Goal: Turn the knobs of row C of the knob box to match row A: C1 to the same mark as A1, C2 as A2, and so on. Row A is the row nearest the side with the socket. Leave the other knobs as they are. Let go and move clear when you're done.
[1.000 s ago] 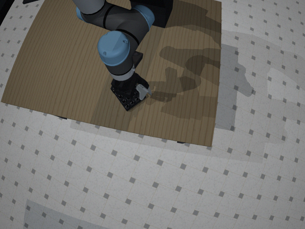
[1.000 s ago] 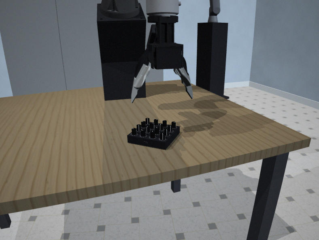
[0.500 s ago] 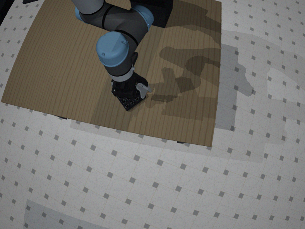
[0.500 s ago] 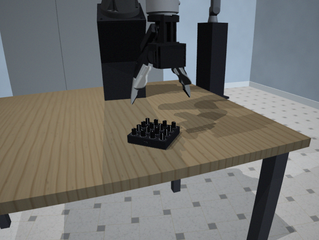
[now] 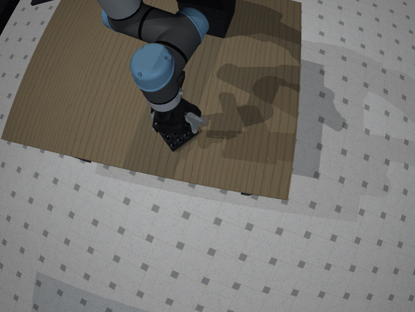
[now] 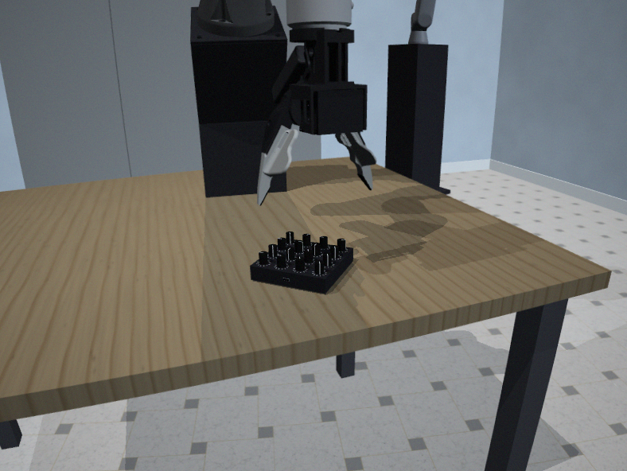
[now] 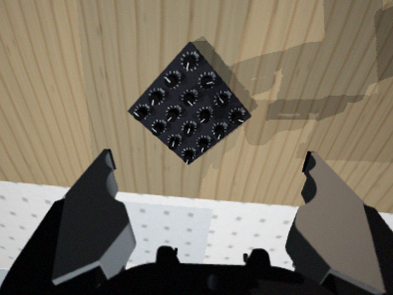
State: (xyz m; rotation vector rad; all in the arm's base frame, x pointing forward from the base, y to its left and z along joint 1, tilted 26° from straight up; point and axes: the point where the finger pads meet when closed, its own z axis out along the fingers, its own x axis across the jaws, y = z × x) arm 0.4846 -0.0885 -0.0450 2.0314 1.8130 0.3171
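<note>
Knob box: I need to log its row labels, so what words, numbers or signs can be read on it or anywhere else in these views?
None can be read.
Knob box: only white tick marks and pointer lines around the knobs; any characters are too small to tell.
Gripper, table: no text visible.

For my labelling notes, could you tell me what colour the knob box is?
The knob box is black with white knob marks; the wrist view shows it best.

A black square knob box (image 6: 301,267) carrying sixteen black knobs (image 7: 189,98) with white pointer marks is laid flat on the table (image 6: 126,263), near its front edge, turned diagonally to it.
</note>
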